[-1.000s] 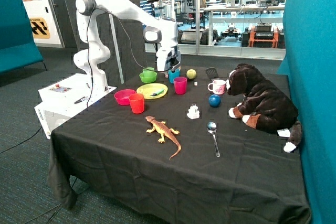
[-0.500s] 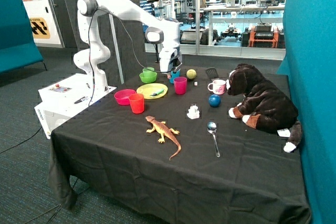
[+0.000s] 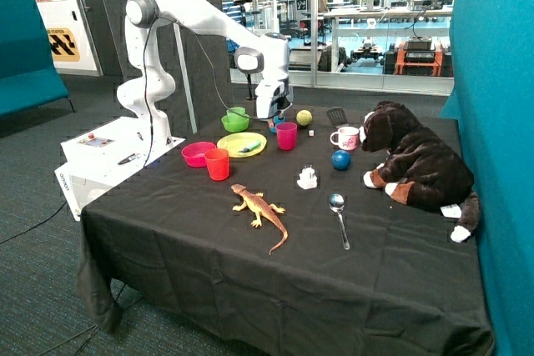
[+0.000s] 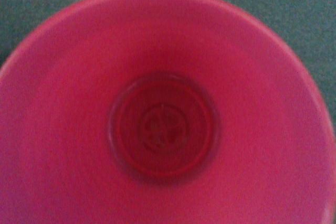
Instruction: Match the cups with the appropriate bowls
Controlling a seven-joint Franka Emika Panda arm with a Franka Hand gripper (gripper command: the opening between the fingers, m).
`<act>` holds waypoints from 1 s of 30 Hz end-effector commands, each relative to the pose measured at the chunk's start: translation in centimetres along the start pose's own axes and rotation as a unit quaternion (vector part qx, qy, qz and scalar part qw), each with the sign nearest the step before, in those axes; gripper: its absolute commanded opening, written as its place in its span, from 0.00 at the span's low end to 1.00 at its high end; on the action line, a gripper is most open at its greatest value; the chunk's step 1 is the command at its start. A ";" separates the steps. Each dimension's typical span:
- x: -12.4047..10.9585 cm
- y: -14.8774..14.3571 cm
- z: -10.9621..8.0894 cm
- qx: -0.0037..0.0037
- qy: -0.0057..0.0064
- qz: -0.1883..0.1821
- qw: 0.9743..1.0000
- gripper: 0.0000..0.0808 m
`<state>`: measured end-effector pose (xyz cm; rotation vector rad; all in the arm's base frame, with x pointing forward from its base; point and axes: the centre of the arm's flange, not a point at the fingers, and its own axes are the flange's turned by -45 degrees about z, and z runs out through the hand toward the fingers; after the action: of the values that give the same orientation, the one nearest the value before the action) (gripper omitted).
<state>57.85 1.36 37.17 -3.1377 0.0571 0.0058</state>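
Observation:
A magenta-pink cup (image 3: 286, 135) stands upright on the black cloth beside the yellow-green plate (image 3: 242, 145). My gripper (image 3: 279, 119) hangs just above and behind its rim. In the wrist view the cup's inside (image 4: 163, 124) fills the picture, seen straight down and empty. The magenta-pink bowl (image 3: 198, 154) sits near the table's left edge, next to a red cup (image 3: 218, 164). The lime green bowl (image 3: 235, 122) is at the back, with a light green cup (image 3: 237, 111) in it or right behind it.
A teal cup (image 3: 274, 126) is mostly hidden behind my gripper. Nearby are a yellow ball (image 3: 304, 117), a white mug (image 3: 345, 137), a blue ball (image 3: 340, 159), a plush dog (image 3: 413, 160), a spoon (image 3: 338, 216), a toy lizard (image 3: 260, 208) and a small white object (image 3: 307, 178).
My gripper has moved from over the teal cup towards the magenta-pink cup but is still short of it. Nothing on the table has moved.

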 end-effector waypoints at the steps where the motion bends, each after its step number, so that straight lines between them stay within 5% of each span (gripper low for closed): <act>1: 0.9 -0.8 1.0 -0.002 0.002 0.022 1.000 0.68; 30: 2.6 -1.4 3.8 -0.002 0.002 0.021 1.000 0.66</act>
<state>60.43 2.52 34.50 -3.1384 0.1169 0.0040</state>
